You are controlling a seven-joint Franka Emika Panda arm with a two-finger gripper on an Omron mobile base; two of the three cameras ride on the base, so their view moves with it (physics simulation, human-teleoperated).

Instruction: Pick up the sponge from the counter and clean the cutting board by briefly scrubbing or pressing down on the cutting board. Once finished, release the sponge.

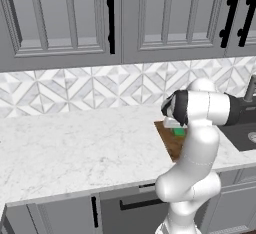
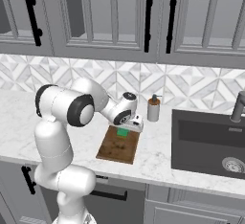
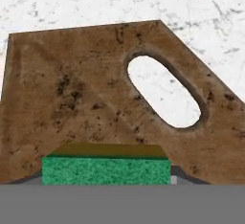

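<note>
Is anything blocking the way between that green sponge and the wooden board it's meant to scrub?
Nothing visible does. The sponge sits in the gripper directly over the cutting board, near its handle slot. The hand view shows bare wood right beyond the sponge; whether they touch can't be told.

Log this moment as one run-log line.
phase: scrubbing | tool: shut on sponge | sponge: over cutting board, near its handle slot end | board: flat on counter | release: not yet done
</note>
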